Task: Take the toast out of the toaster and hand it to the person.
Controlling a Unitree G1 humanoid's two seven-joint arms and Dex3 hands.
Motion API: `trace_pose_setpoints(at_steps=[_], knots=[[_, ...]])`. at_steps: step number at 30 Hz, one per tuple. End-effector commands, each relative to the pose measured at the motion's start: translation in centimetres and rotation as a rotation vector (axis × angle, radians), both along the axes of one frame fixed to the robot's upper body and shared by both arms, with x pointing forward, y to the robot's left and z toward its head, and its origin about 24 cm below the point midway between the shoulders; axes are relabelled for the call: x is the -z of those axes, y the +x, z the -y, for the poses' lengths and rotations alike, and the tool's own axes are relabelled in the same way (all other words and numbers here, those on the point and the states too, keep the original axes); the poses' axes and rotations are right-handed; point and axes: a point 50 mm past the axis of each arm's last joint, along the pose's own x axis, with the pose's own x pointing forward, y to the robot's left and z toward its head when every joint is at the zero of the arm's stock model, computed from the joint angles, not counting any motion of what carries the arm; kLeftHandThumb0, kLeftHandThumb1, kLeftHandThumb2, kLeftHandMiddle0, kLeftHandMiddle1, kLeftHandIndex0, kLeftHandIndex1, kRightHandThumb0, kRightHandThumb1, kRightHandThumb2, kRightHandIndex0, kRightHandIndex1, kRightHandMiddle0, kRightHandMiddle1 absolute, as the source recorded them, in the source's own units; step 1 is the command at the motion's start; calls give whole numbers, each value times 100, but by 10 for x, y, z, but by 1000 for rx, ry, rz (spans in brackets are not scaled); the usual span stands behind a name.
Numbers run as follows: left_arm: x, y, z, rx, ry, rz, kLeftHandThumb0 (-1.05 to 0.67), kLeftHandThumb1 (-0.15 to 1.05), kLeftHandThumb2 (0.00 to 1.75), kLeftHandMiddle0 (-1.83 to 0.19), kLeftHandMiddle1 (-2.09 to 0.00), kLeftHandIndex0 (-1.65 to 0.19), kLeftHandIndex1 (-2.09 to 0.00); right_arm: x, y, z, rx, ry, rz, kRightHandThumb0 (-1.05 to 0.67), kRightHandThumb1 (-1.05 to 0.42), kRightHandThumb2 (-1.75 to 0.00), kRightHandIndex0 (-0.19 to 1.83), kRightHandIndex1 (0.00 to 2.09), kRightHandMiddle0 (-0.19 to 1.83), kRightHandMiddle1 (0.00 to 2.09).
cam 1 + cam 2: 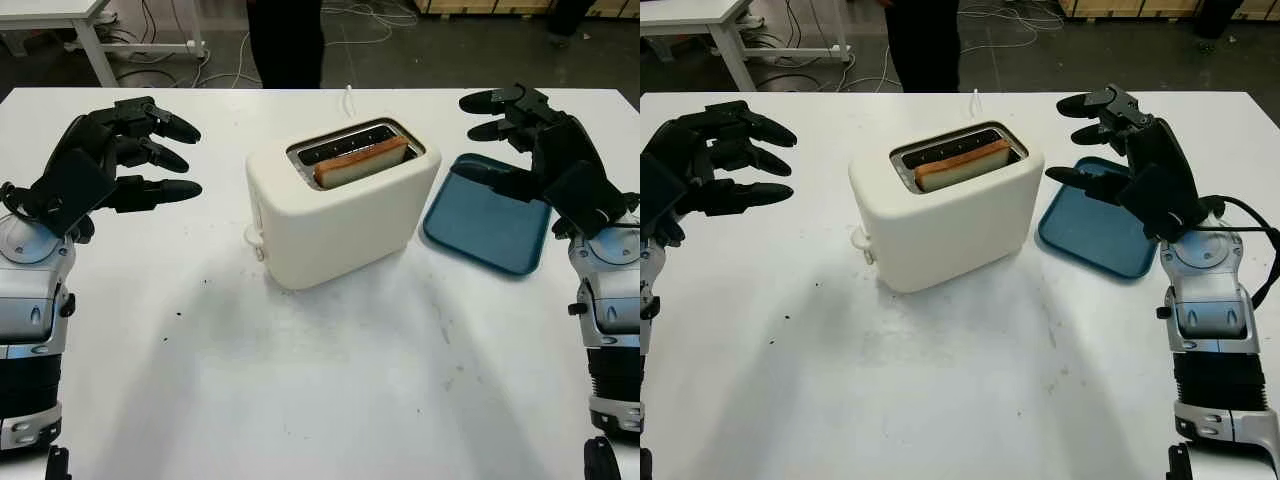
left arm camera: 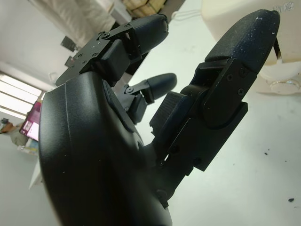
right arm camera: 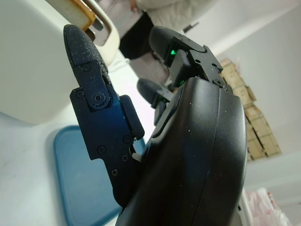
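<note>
A cream toaster stands in the middle of the white table. A slice of toast sticks up from its slot, crust edge showing. My left hand hovers open to the left of the toaster, well apart from it. My right hand is open on the right, above the blue tray's far end. In the right wrist view the toaster and toast lie just past my thumb. A person in dark clothing stands behind the table's far edge.
A blue tray lies flat right of the toaster, close to its side. A white cord runs from the toaster toward the far edge. A white table frame and cables are on the floor beyond.
</note>
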Motion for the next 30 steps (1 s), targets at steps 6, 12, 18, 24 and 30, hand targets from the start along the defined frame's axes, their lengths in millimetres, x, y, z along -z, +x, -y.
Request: trace_pose_setpoints(at_steps=[6,12,18,24,30], knots=[[1,-1,-1,-3,8,11,-105,63,0,-60,-107,-59,-93,0,-2,0,8,12,2,-61,-78,0,9,116,20,80],[2,-1,-2,-6,3,6,-105,63,0,-61,-106,-60,-94,0,-2,-1,8,1,8,-62,-78,0,9,116,19,80],[2,-1,-2,-4,-3,6,-105,63,0,-61,-107,-60,-95,0,-2,0,6,5,7,-63,-78,0,9,115,19,80],[2,-2,-1,-5,3,7,-105,63,0,-60,-109,-59,-95,-1,-2,0,6,-1,13,-63,-78,0,10,115,19,80],[2,-1,-2,-3,-5,2,-105,62,0,-59,-108,-58,-95,-1,-1,-1,4,3,12,-62,-78,0,10,115,20,81]])
